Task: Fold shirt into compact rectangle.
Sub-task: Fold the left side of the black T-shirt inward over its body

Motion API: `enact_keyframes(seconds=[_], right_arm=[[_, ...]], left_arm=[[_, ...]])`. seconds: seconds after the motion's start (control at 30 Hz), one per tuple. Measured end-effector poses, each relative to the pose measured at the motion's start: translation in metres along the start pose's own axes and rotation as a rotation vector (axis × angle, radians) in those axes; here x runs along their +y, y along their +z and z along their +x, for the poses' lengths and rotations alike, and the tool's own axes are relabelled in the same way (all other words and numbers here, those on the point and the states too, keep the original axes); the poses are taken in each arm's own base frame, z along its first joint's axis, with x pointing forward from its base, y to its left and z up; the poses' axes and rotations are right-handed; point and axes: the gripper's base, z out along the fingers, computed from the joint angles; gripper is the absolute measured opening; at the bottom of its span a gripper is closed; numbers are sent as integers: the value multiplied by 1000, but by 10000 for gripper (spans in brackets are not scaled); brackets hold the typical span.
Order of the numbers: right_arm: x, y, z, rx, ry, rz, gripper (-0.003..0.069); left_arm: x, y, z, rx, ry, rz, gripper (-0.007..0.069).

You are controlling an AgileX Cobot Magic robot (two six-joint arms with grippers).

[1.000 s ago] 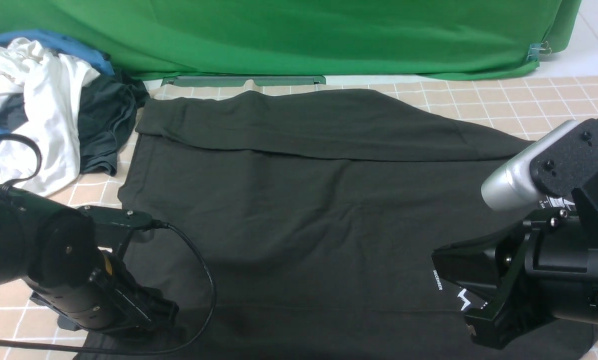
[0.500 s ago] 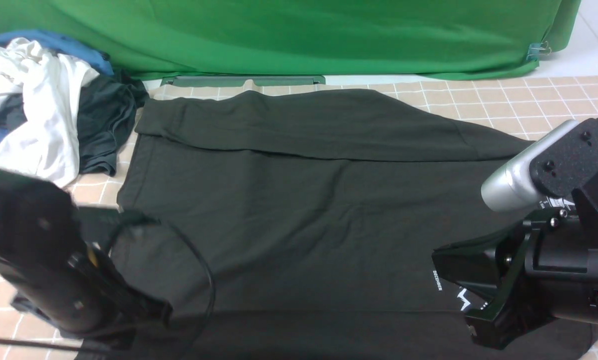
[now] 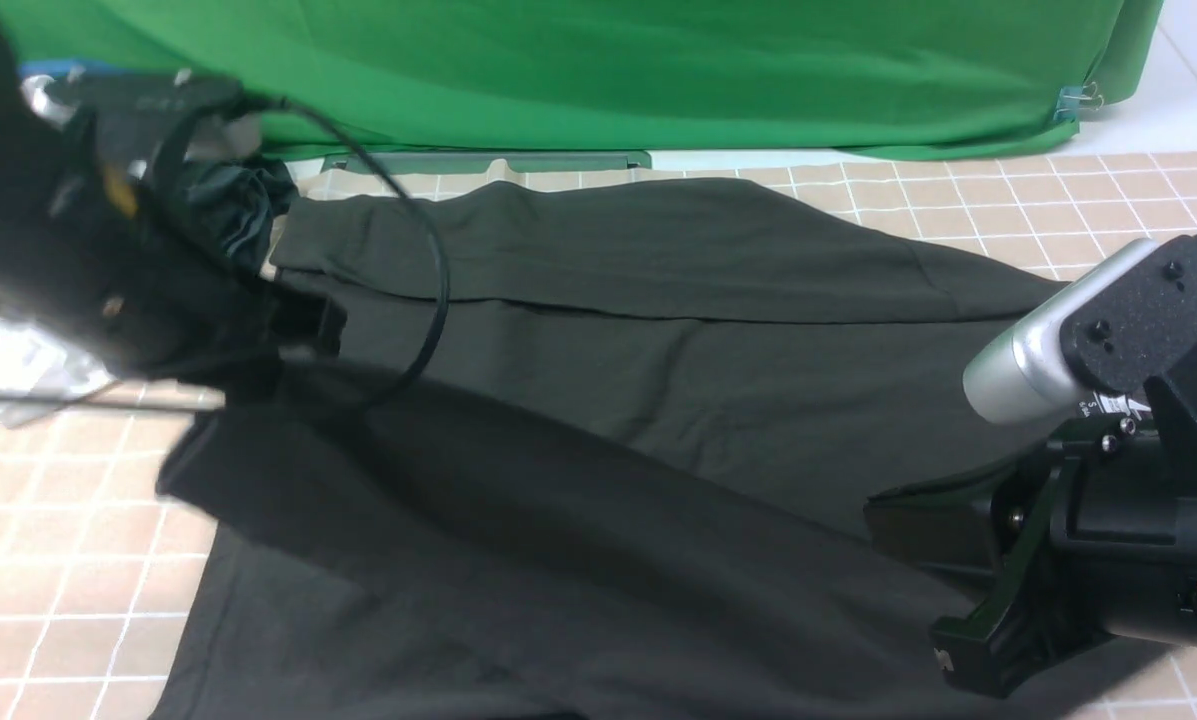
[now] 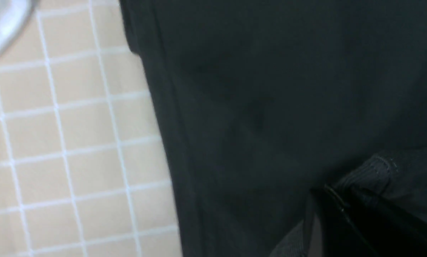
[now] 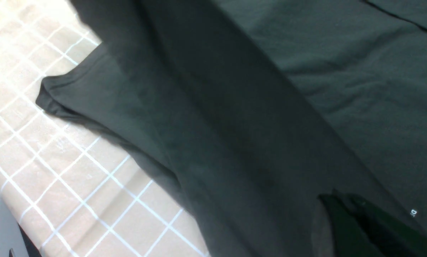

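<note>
- Currently the shirt (image 3: pixel 658 400) is lying spread across the tabletop (image 3: pixel 58 560), with its far strip lying folded over toward the middle.
- Left end effector (image 3: pixel 303 330) is hovering high at the far left, blurred in the front view. Its jaws are closed and pinching a ribbed edge of the shirt. The left wrist view is showing that ribbed fabric right at the fingers (image 4: pixel 356 221).
- Near-left part of the shirt is hanging off the tabletop, forming a taut slanting sheet that is running from the left end effector down to the tabletop beneath the right one.
- Right end effector (image 3: pixel 958 655) is hovering high at the near right with jaws closed. The slanting fabric is passing beneath its tips, so it is holding nothing, as far as the right wrist view is showing.
- White print (image 5: pixel 413 213) is showing only as a speck beside the right fingers.
- Green backdrop (image 3: pixel 608 70) is hanging behind the tabletop.
</note>
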Motion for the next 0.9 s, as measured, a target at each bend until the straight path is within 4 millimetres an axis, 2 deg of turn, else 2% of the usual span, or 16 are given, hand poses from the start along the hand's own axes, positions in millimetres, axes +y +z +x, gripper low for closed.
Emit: enact_keyframes(seconds=[0.27, 0.57, 0.63, 0.7, 0.73, 0.77, 0.83, 0.9], right_arm=[[0, 0, 0, 0, 0, 0, 38], [0, 0, 0, 1, 8, 0, 38], [0, 0, 1, 7, 25, 1, 38], [0, 0, 2, 23, 43, 4, 38], [0, 0, 2, 25, 44, 4, 38], [-1, -2, 3, 59, 53, 13, 38], [-2, -6, 1, 106, 66, 33, 38], [-4, -10, -2, 153, 75, 57, 39]], left_arm=[[7, 48, -36, 20, 68, -133, 34], [7, 103, -47, 48, 119, -163, 45], [7, 108, -48, 46, 128, -166, 68], [7, 113, -50, 35, 137, -168, 132], [7, 113, -50, 34, 137, -168, 132], [7, 113, -50, 32, 140, -171, 199], [8, 109, -48, 50, 137, -178, 242], [8, 103, -46, 68, 131, -183, 255]])
